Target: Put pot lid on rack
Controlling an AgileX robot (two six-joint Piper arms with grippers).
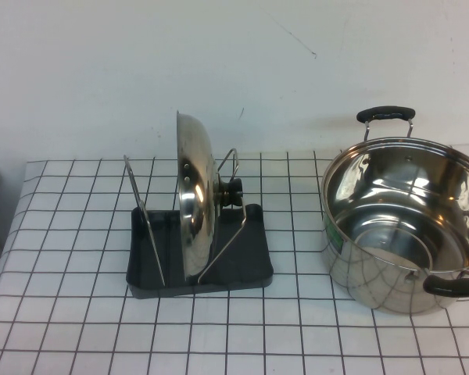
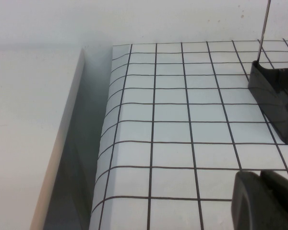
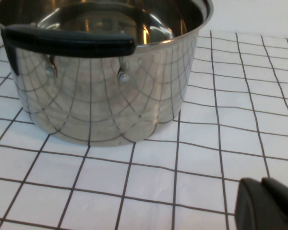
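The pot lid (image 1: 194, 197) stands upright in the rack (image 1: 199, 269); left gripper (image 2: 265, 200) closed near the rack; right gripper (image 3: 268, 206) closed near the pot (image 1: 402, 223).

Steel pot (image 1: 402, 223) on checked tablecloth (image 1: 62, 328)

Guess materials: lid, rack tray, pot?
Pot lid: polished steel, mirror reflections; knob looks black plastic. Rack: matte dark tray, likely plastic, with thin silver wire loops. Pot: shiny steel reflecting the grid; black handles, probably plastic.
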